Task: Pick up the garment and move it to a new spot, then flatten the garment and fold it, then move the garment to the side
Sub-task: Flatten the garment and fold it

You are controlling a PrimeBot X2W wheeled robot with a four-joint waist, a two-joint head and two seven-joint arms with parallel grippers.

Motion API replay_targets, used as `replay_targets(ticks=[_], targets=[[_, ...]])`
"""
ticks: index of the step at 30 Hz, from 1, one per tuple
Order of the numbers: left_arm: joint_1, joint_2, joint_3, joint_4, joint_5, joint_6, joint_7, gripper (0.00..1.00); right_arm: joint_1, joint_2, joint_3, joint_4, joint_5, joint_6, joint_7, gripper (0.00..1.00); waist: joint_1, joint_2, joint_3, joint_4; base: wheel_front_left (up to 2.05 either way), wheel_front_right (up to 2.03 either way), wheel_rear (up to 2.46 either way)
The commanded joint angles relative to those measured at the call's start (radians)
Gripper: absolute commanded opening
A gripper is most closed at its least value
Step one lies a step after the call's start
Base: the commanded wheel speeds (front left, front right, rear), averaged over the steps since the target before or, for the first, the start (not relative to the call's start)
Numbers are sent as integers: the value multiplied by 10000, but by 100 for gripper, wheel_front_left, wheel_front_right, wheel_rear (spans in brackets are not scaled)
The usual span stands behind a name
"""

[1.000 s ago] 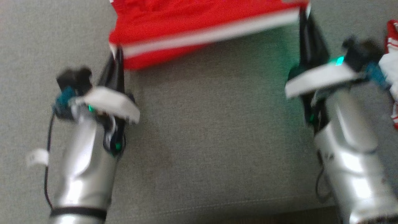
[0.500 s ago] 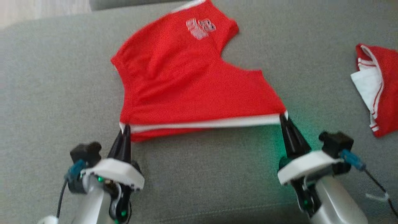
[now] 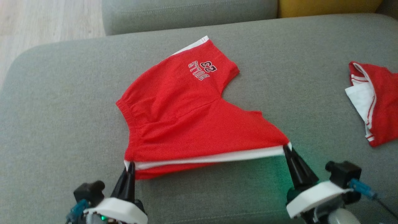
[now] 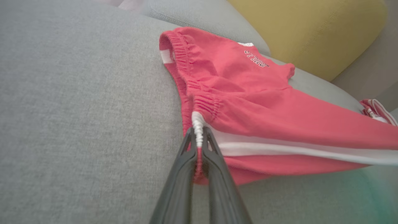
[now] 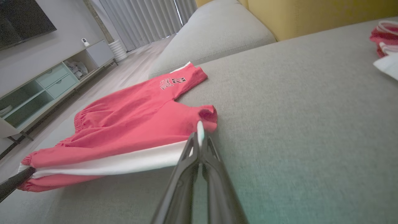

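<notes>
1. My left gripper (image 3: 130,169) is closed on the waistband corner of the red shorts (image 3: 186,118), where the white side stripe (image 3: 211,158) meets the elastic. My right gripper (image 3: 286,151) is closed on the other end of that stripe, at the leg hem. Both pairs of fingers pinch cloth with no gap between them.
2. A second ago the shorts were a blur at the top of the head view and both my arms were smeared with motion. The head camera has swung since then, so much of that shift is not the garment's. Now the picture is sharp and the whole garment shows.
3. The far leg, with the printed lettering (image 3: 202,70), lies on the grey sofa cushion (image 3: 62,109). Only the near edge is raised, pulled taut between my two grippers.
4. The shorts sit around the middle of the seat, well apart from the other red-and-white garment (image 3: 379,102) at the right edge.
5. I judge the carry to a new spot is nearly done and the laying-out has begun. What remains of this step is to lower the near edge and let go.
6. The waistband side looks gathered, so flattening will need work there before any fold.
7. A lower layer droops beneath the stripe. If I release while the edge is lifted, it may tuck under.
</notes>
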Motion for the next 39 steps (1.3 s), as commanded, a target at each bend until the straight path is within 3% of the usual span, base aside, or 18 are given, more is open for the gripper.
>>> replay_targets(ticks=[1,6,10,25,39], targets=[[-468,130,347,-479,-45,20,-60,0,-503,-105,110,-490,-122,65,50,0,1,-1,151,38,0,0,0],[-1397,130,231,-939,-104,8,-60,0,-1675,146,3,-671,-293,65,254,0,1,-1,662,288,0,0,0],[-2345,130,368,-1153,-323,190,-60,0,-3153,266,14,-116,-556,65,254,0,1,-1,1114,388,0,0,0],[-5646,130,-10,-654,-781,923,-61,0,-8966,350,76,4272,-1521,65,-299,0,1,-1,3367,1475,0,0,0],[-6432,130,-1123,-649,-1692,1864,-61,0,-11640,315,-578,7660,-2872,65,-1038,0,1,-1,4069,2284,0,0,0]])
